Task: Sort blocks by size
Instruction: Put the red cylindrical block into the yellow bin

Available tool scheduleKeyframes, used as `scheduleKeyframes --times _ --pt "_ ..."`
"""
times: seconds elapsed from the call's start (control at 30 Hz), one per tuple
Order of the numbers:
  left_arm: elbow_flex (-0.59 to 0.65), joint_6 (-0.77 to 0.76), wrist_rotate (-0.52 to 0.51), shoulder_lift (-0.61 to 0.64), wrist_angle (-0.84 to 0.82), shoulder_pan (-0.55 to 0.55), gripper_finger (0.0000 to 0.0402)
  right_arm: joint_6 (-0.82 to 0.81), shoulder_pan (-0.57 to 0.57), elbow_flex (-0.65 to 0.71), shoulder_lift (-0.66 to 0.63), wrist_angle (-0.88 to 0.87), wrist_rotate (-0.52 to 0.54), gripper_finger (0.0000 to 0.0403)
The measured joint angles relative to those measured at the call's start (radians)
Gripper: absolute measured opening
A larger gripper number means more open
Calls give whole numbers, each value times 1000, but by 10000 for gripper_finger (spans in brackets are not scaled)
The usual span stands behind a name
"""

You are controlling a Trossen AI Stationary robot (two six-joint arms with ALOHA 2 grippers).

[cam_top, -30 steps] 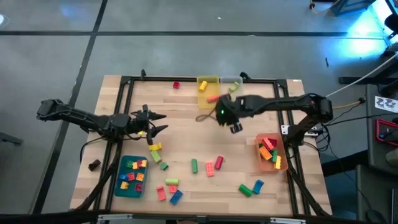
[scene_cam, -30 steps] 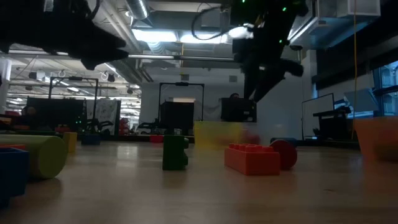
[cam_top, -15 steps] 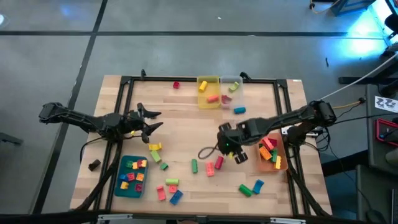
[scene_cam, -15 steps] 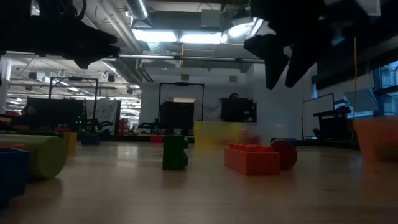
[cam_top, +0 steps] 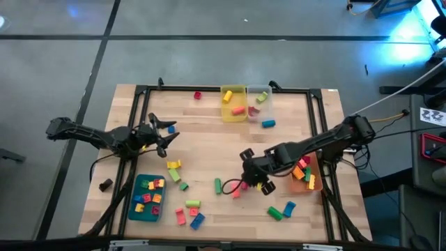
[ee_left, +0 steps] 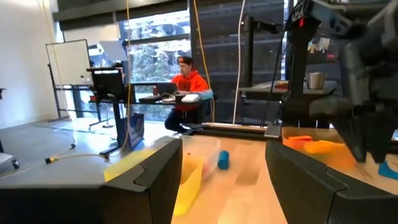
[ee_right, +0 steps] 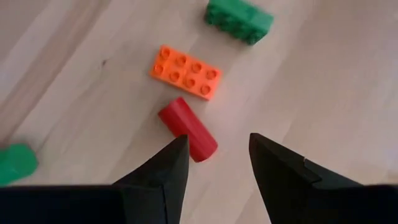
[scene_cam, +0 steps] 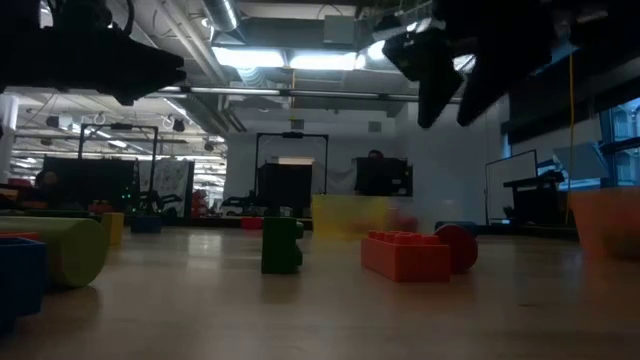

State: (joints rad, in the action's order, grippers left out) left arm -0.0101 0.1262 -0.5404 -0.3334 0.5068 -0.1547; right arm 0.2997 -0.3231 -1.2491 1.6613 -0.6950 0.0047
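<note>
Directly below the right gripper (ee_right: 214, 158), in the right wrist view, lies a short red cylinder block (ee_right: 186, 129), with an orange studded brick (ee_right: 186, 71) just beside it and a green brick (ee_right: 239, 20) farther on. In the high view this group sits at lower centre of the frame: the red cylinder block (cam_top: 246, 181), the orange brick (cam_top: 235, 188) and the green brick (cam_top: 217, 185). The right gripper (cam_top: 254, 178) hovers over them with its fingers apart and nothing between them. Remaining blocks lie scattered along the lower part of the frame, among them a blue brick (cam_top: 197, 220) and a green and blue pair (cam_top: 282, 210) at lower right.

Sorted blocks already rest in the teal bin (cam_top: 134, 209) at lower left, the orange bin (cam_top: 290, 174) at centre right, and the yellow bin (cam_top: 224, 115) and clear bin (cam_top: 249, 92) at top centre.

The left gripper (cam_top: 162, 134) waits at centre left, raised, fingers spread wide and empty.

Risks from this position:
- The red cylinder block is round and can roll away if one finger touches it first; the cause would be a descent that is off-centre across its axis.
- The orange studded brick lies close enough that a finger could land on it or push it, shifting both pieces.
- Judging size class wrongly would place the block in the wrong bin.

No brand, label or legible writing shows on the blocks, bins or arms.
</note>
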Motion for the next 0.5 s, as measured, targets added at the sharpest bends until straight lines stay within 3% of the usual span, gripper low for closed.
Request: scheduleKeyframes --times 0.5 --pt "0 58 0 79 0 0 214 215 -15 1 187 29 3 170"
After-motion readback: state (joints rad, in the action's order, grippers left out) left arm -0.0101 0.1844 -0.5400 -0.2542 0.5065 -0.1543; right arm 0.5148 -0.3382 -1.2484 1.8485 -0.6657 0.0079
